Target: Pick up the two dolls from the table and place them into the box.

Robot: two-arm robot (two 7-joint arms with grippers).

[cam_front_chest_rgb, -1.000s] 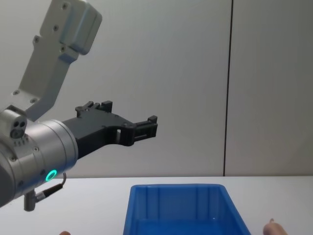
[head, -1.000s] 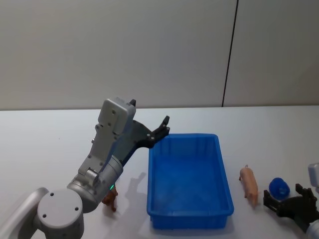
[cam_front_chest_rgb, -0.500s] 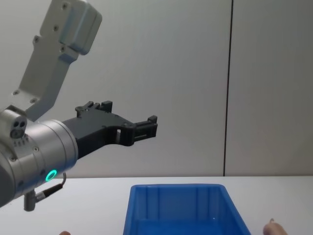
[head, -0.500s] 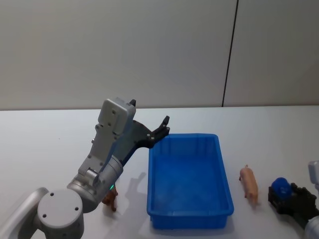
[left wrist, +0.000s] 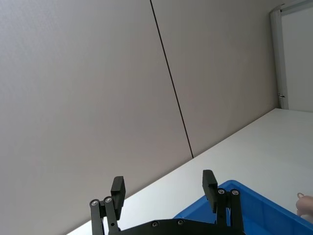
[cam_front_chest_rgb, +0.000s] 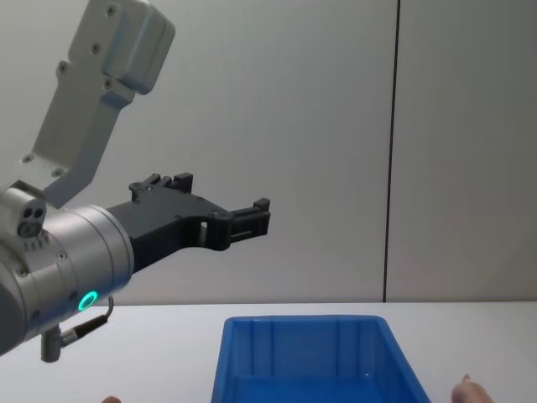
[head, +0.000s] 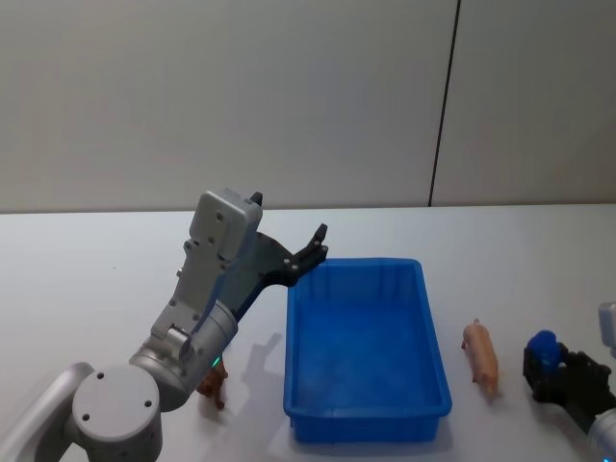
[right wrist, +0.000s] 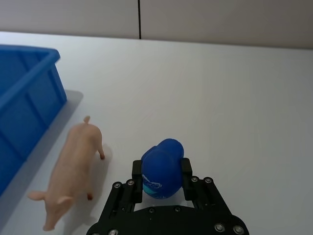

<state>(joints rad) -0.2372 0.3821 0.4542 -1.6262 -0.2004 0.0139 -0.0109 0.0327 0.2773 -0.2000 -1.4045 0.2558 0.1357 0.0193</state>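
Two dolls on the table (head: pixel 87 269): pink pig doll (right wrist: pixel 73 169) just beside our right gripper (right wrist: pixel 161 169), btw it & the box (head: pixel 366 346); brown doll (head: pixel 214 387) at box's left, partly behind left arm (head: pixel 207 289). Wrist view gives us the right gripper's jaws clamped on a blue toy (right wrist: pixel 162 155). Left gripper (left wrist: pixel 164 187), jaws wide, hangs raised by the box's far-left corner.

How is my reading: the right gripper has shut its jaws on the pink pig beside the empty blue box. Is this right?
Not quite. The right gripper has its jaws shut on a blue toy, not the pink pig. The right wrist view shows the pig lying free on the table, between that gripper and the blue box.
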